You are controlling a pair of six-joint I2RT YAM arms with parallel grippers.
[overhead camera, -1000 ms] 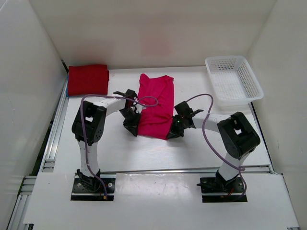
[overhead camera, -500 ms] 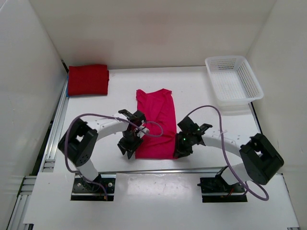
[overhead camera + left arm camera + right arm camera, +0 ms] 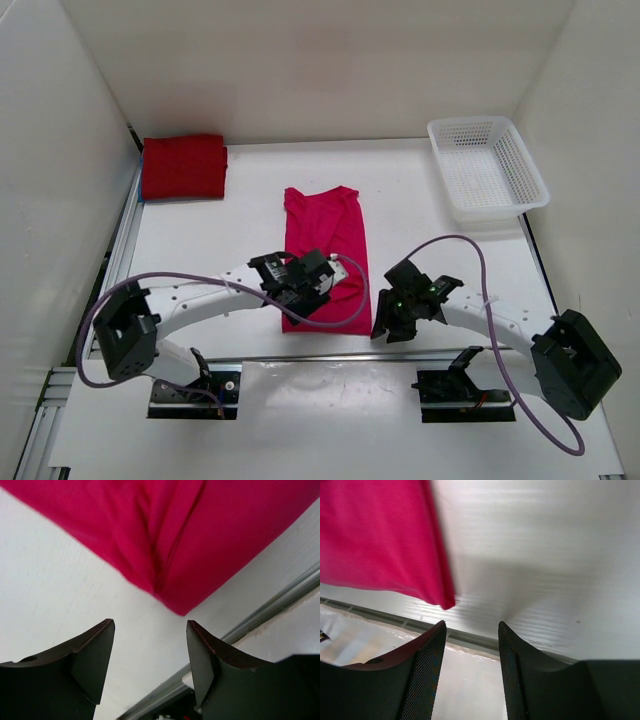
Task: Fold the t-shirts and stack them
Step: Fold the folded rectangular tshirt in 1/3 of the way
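Observation:
A pink-magenta t-shirt (image 3: 325, 250) lies flat and lengthwise in the middle of the table, its near hem by the front rail. My left gripper (image 3: 297, 295) hovers at the hem's left corner, open, with nothing between its fingers. In the left wrist view that corner (image 3: 180, 607) lies just ahead of the left gripper (image 3: 150, 625). My right gripper (image 3: 387, 325) is open beside the hem's right corner. The right wrist view shows that corner (image 3: 445, 600) just beyond the empty right gripper (image 3: 470, 626). A dark red t-shirt (image 3: 183, 167) lies folded at the back left.
A white mesh basket (image 3: 487, 165) stands at the back right corner. The metal front rail (image 3: 400, 352) runs just under both grippers. White walls close in the table on three sides.
Both grippers drew the pink shirt's near hem toward the front edge, then opened and let go. The shirt now lies stretched out flat. The arms have swung low and outward.

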